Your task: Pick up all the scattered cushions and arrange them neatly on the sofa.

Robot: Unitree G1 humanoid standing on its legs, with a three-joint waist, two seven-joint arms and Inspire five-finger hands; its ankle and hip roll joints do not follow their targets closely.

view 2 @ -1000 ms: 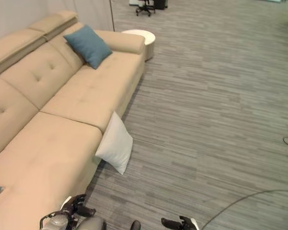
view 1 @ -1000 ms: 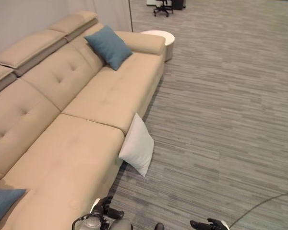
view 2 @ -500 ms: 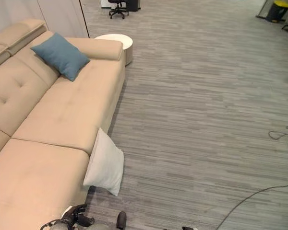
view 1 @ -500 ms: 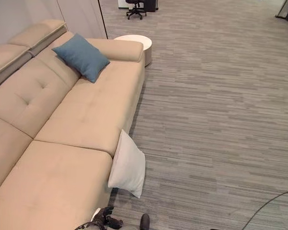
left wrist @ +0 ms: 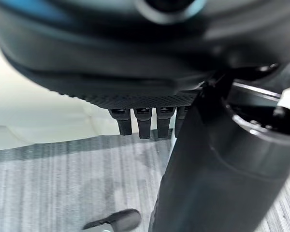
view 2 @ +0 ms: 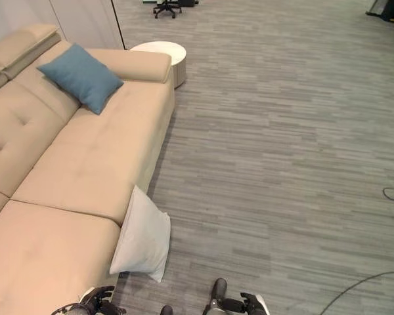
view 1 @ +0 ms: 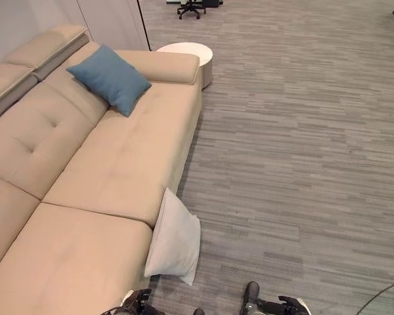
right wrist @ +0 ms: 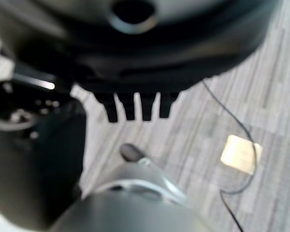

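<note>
Fingers (left wrist: 142, 126) of the left hand (left wrist: 135, 77) hang straight and relaxed in the left wrist view, holding nothing, w/ grey floor (view 1: 302, 144) past them. Fingers (right wrist: 135, 108) of the right hand (right wrist: 130, 53) hang the same way in the right wrist view, straight, apart, nothing between them. In the eye views both hands sit low at the bottom edge, left hand just off the sofa's (view 1: 105, 157) front corner, right hand further out over the floor.

White cushion (view 1: 175, 237) stands on the floor, leaning against the sofa's front face where two seat sections meet (upper corner touching the seat edge, lower edge on the floor). Blue cushion (view 1: 109, 77) lies on the sofa's far seat, propped against the backrest, near the far armrest. Round white side table (view 1: 186, 52) stands just beyond that armrest, touching or nearly touching the sofa's end. An office chair (view 1: 192, 6) is on the floor well beyond the sofa. Small pale square (right wrist: 240, 153) lies on the floor in the right wrist view; can't tell what it is.
</note>
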